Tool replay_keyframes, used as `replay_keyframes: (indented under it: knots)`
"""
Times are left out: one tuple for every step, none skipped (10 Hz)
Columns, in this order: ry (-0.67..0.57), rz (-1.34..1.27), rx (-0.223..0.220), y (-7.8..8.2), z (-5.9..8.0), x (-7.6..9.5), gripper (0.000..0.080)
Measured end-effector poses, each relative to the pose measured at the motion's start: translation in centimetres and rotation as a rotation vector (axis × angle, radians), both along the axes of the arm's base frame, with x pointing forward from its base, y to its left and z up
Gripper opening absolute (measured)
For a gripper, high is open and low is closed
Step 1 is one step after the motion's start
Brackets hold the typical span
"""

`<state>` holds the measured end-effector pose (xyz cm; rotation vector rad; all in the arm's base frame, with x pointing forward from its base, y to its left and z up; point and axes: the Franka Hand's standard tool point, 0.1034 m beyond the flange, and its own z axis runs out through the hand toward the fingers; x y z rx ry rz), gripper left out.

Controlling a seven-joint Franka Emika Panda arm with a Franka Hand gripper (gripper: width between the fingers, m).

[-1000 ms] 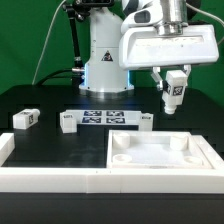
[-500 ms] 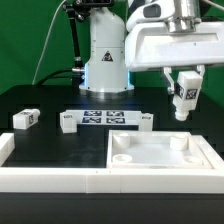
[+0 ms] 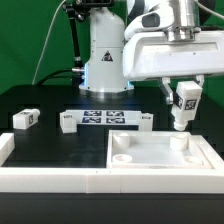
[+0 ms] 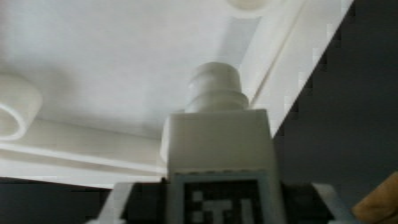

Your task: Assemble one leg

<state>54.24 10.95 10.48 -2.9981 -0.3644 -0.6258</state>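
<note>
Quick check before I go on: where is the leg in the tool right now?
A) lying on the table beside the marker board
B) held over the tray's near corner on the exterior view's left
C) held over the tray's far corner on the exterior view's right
C: the tool grips the leg upright, peg end down, over the far corner of the white tray on the exterior view's right.

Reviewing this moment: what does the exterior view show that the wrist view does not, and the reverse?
Exterior view only: three loose legs lying on the black table, the marker board, the arm's white base, and the whole outline of the recessed tray-like piece. Wrist view only: the held leg seen close, its narrow stepped tip over that piece's floor beside an inner wall. Both: the end effector shut on the held leg above the piece.
</note>
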Motion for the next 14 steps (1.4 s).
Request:
replay_keyframes:
  knots:
    - [0.011,0.003,-0.001,0.2,0.2,0.6,0.0288]
    - [0.01,0.01,-0.001,0.6,0.4,1.9,0.0288]
    - [0.006,0.016,-0.002,0.7,0.5,2.9,0.0288]
    - [0.0,0.015,0.0,0.8,0.7,3.3,0.0288]
    - [-0.012,0.016,0.0,0.7,0.7,3.5,0.0288]
    - [-0.01,0.017,0.0,0.8,0.7,3.5,0.0288]
    - [-0.057,0.017,0.006,0.7,1.0,3.8,0.0288]
    - [-0.181,0.017,0.019,0.4,1.2,4.0,0.0288]
    - [-0.214,0.013,0.025,0.2,0.2,3.4,0.0288]
    - [-0.126,0.021,0.013,0.5,-0.9,3.0,0.0288]
    - [-0.147,0.023,0.017,0.8,0.0,4.2,0.0288]
    - [-0.152,0.022,0.019,0.9,0.1,4.7,0.0288]
    - [-0.149,0.024,0.018,1.0,0.2,5.2,0.0288]
    - [-0.153,0.026,0.017,1.0,0.4,6.1,0.0288]
